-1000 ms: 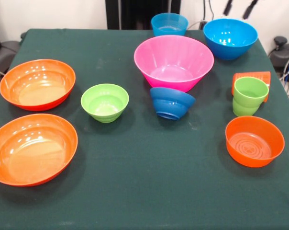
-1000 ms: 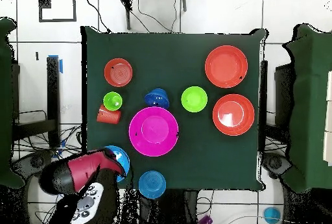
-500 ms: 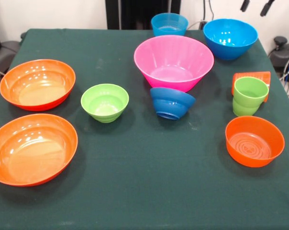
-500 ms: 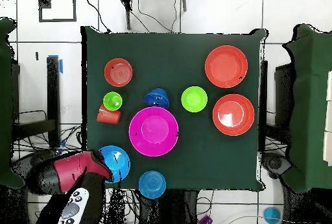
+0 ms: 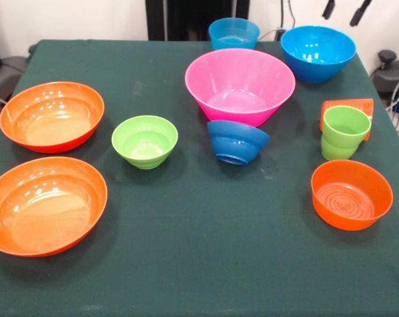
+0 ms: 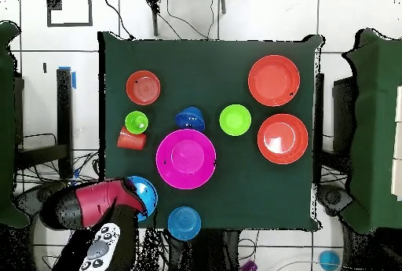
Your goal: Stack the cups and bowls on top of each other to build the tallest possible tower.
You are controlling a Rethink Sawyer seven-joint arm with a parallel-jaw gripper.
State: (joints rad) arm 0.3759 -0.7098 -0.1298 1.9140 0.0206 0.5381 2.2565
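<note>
Hovering high above the larger sky blue bowl (image 5: pixel 318 51), the gripper (image 5: pixel 345 11) is showing only its two dark fingertips at the top edge of the front view, and they are standing clearly apart, holding nothing. That bowl is sitting directly beneath the jaws, mouth up; the big pink bowl (image 5: pixel 240 86) is lying off to one side of them, with the smaller sky blue bowl (image 5: pixel 234 33) just beyond it. No tower is standing yet: every piece is resting singly on the green table (image 5: pixel 199 264). Doing this step well probably means coming straight down with the jaws straddling one wall of the bowl, one finger inside and one outside, since the whole rim looks too wide to span. The glossy plastic is likely to slip, so a deep, square bite would be safer than a pinch at the lip. As for the cups, the lime green cup (image 5: pixel 345 132) is standing upright well away from the jaws, its long axis vertical and its mouth facing up, while the orange cup (image 5: pixel 348 109) is lying on its side behind and touching it, long axis level across the table.
</note>
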